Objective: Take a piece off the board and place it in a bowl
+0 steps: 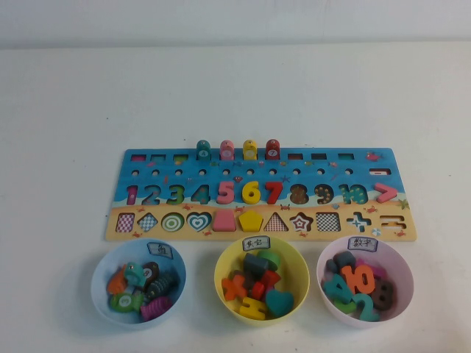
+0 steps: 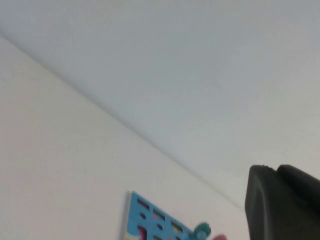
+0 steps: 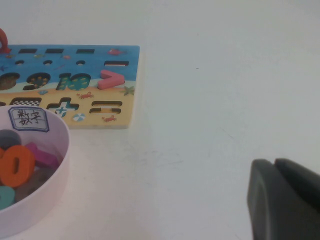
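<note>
From the high camera I see the board (image 1: 265,195) lying flat on the white bench (image 1: 235,88), and neither arm enters that view. The teal-green piece (image 1: 203,150) stands upright at the far edge of the board, first from the left in a row of four pegs; next to it are the pink peg (image 1: 227,150), the yellow peg (image 1: 250,149) and the red peg (image 1: 273,149). On the near side of the board there are three bowls in a line. The pale blue bowl (image 1: 137,282) is on the left and holds several small pieces, the yellow bowl (image 1: 261,279) is in the middle, and the pink bowl (image 1: 365,281) is on the right.

Of the left claw (image 2: 282,202) only a dark part shows in its wrist camera, well apart from the board. Of the right claw (image 3: 282,200) also only a dark part shows, over bare bench beside the pink bowl. Both claws are shut.
</note>
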You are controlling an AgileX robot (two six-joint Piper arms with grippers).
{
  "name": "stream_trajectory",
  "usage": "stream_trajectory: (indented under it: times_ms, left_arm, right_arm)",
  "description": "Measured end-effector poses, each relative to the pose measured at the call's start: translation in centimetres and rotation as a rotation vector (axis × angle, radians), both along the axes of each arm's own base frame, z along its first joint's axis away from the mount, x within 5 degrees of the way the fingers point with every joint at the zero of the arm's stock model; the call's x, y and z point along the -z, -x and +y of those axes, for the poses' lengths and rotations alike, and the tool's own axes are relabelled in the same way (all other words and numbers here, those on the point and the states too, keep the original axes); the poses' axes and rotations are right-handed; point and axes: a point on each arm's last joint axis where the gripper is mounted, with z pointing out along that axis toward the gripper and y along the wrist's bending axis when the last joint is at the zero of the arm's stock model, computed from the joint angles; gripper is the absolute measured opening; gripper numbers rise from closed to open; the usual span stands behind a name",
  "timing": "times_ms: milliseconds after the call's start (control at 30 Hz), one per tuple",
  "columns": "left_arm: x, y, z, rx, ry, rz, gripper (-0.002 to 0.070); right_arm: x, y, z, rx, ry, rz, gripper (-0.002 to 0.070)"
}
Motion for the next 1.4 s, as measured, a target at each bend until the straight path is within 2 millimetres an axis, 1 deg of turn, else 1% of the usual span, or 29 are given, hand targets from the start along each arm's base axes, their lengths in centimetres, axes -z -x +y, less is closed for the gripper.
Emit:
stream_trajectory:
  times_ms: [67, 167, 233, 267, 367, 400, 433, 467, 500, 533, 567, 600, 667, 867, 900, 1033, 1133, 1233, 1300, 1400]
  left_arm:
    - [0.0, 0.1, -0.5, 0.05, -0.008, 0.046, -0.0003]
    - [-1.7, 0.0, -1.2, 0.127, -0.111, 0.128, -0.0004]
    - [-3.6, -0.5, -1.7, 0.183, -0.227, 0.23, -0.0003]
    - [-4.8, -0.7, -1.9, 0.203, -0.28, 0.266, -0.0003]
    - [-8.0, -2.2, -2.2, 0.275, -0.438, 0.454, -0.0003]
    - [-9.0, -3.0, -2.3, 0.295, -0.482, 0.51, -0.0003]
    - [-10.7, -3.8, -2.4, 0.324, -0.536, 0.55, -0.0003]
    - [-12.0, -4.6, -2.5, 0.352, -0.58, 0.589, -0.0003]
    - [-12.9, -5.7, -2.7, 0.379, -0.612, 0.631, -0.0003]
    - [-14.2, -6.5, -2.8, 0.4, -0.648, 0.643, -0.0003]
    - [-14.9, -7.8, -3.0, 0.44, -0.679, 0.697, -0.0003]
    - [-15.9, -8.7, -3.0, 0.456, -0.706, 0.709, -0.0003]
    - [-17.1, -11.1, -3.3, 0.495, -0.746, 0.756, -0.0003]
    - [-18.5, -17.9, -3.9, 0.555, -0.812, 0.817, -0.0003]
    - [-18.9, -18.7, -3.9, 0.562, -0.822, 0.817, -0.0003]
    - [-19.7, -22.5, -4.4, 0.63, -0.855, 0.879, -0.0003]
    - [-20.3, -25.3, -5.0, 0.634, -0.894, 0.881, -0.0003]
    - [-20.4, -27.9, -6.6, 0.631, -0.947, 0.869, -0.0003]
    - [-20.6, -29.1, -8.4, 0.644, -0.998, 0.841, -0.0003]
    - [-19.6, -30.7, -11.3, 0.669, -1.091, 0.833, -0.0003]
  right_arm:
    - [0.0, 0.0, 0.0, 0.0, 0.0, 0.0, -0.0017]
    - [0.0, 0.0, 0.0, 0.0, 0.0, 0.0, -0.0017]
    - [0.0, 0.0, 0.0, 0.0, 0.0, 0.0, -0.0017]
    - [0.0, 0.0, 0.0, 0.0, 0.0, 0.0, -0.0017]
    - [0.0, 0.0, 0.0, 0.0, 0.0, 0.0, -0.0017]
    - [0.0, 0.0, 0.0, 0.0, 0.0, 0.0, -0.0017]
    - [0.0, 0.0, 0.0, 0.0, 0.0, 0.0, -0.0017]
    - [0.0, 0.0, 0.0, 0.0, 0.0, 0.0, -0.0017]
    - [0.0, 0.0, 0.0, 0.0, 0.0, 0.0, -0.0017]
    - [0.0, 0.0, 0.0, 0.0, 0.0, 0.0, -0.0017]
    - [0.0, 0.0, 0.0, 0.0, 0.0, 0.0, -0.0017]
    - [0.0, 0.0, 0.0, 0.0, 0.0, 0.0, -0.0017]
    - [0.0, 0.0, 0.0, 0.0, 0.0, 0.0, -0.0017]
    - [0.0, 0.0, 0.0, 0.0, 0.0, 0.0, -0.0017]
    - [0.0, 0.0, 0.0, 0.0, 0.0, 0.0, -0.0017]
    - [0.0, 0.0, 0.0, 0.0, 0.0, 0.0, -0.0017]
    - [0.0, 0.0, 0.0, 0.0, 0.0, 0.0, -0.0017]
    - [0.0, 0.0, 0.0, 0.0, 0.0, 0.0, -0.0017]
    - [0.0, 0.0, 0.0, 0.0, 0.0, 0.0, -0.0017]
    - [0.0, 0.0, 0.0, 0.0, 0.0, 0.0, -0.0017]
